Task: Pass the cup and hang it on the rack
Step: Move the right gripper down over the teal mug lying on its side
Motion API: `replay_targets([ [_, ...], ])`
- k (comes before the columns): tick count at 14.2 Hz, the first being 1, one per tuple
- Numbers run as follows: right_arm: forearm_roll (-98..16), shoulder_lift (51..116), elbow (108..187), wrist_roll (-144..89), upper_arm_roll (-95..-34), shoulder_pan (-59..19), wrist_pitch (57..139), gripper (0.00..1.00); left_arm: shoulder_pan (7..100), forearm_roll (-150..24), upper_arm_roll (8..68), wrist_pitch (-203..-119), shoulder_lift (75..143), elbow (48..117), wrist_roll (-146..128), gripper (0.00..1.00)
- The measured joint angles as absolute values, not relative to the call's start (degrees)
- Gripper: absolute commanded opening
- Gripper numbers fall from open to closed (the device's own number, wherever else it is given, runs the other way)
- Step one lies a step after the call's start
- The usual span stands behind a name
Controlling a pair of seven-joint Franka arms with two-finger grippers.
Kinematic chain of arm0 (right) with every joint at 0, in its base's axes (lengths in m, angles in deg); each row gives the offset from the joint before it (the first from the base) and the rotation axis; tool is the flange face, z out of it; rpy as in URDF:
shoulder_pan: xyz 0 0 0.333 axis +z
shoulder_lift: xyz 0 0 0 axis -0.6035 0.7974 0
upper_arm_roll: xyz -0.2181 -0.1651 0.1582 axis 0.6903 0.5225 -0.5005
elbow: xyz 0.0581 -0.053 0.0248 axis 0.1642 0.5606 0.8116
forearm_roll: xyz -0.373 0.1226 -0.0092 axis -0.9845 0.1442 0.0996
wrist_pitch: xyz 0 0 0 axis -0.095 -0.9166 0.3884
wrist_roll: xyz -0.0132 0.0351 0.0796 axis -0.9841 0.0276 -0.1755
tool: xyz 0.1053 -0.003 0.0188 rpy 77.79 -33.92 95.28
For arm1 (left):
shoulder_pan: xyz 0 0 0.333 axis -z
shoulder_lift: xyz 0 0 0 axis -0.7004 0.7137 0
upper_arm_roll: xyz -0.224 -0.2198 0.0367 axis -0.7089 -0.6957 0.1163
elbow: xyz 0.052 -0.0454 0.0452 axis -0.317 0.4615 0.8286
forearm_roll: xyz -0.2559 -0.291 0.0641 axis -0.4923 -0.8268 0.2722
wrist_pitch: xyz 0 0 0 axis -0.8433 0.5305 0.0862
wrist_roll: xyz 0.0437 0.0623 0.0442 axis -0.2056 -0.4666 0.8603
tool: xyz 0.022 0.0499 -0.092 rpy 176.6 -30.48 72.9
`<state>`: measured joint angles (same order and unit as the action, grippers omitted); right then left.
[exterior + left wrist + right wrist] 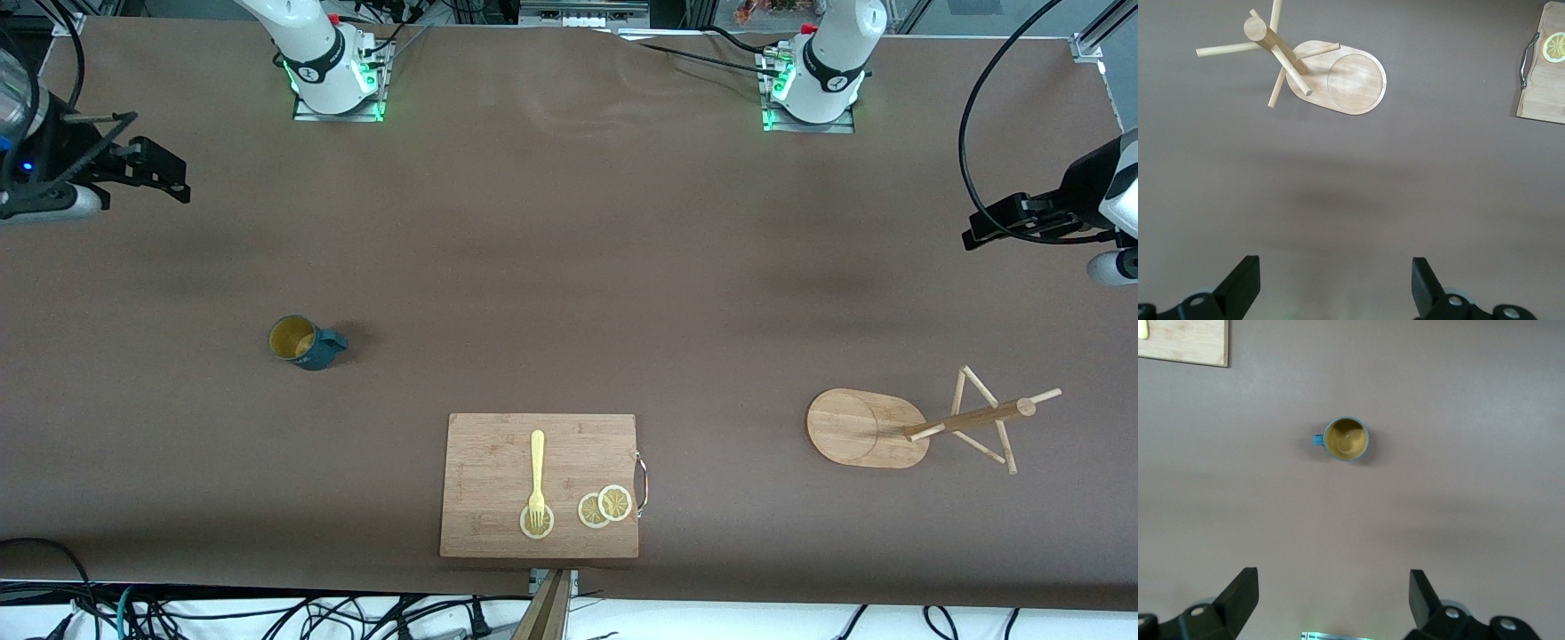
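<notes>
The big brown table is covered all over with a plain cloth. No words or labels can be read on anything.

Next in size is the wooden cutting board, close to the front camera, in the middle of the table. It has a small metal handle on the edge that faces the left arm's end. A yellow fork lies on the board, and its prongs rest on a lemon slice. Two more lemon slices lie beside it, and they overlap a little.

The rack stands upright toward the left arm's end of the table, well apart from the board. It has a flat oval base, a post at one end and thin pegs that stick out.

The left gripper hangs in the air over the bare table at the left arm's end, and its fingers are spread wide with nothing between them. The right gripper hangs over the bare table at the right arm's end, and its fingers are spread wide too and hold nothing.

The cup is the smallest. It stands upright on the table toward the right arm's end, farther from the front camera than the board and well apart from the rack. It is dark teal outside and yellow inside, and its handle points toward the left arm's end
</notes>
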<state>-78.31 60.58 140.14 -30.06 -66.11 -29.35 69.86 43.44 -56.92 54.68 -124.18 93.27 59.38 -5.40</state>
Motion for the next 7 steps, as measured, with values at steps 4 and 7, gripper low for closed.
replay_targets([
  [4,-78.31,63.93,140.12,-30.03,-66.14,-29.34,71.85,1.0,43.43,-56.92,54.68,-124.19,93.47,59.38,-5.4,1.0],
  [7,-78.31,65.36,140.1,-30.03,-66.13,-29.34,72.13,1.0,43.3,-56.92,54.7,-124.19,93.48,59.38,-5.4,1.0],
])
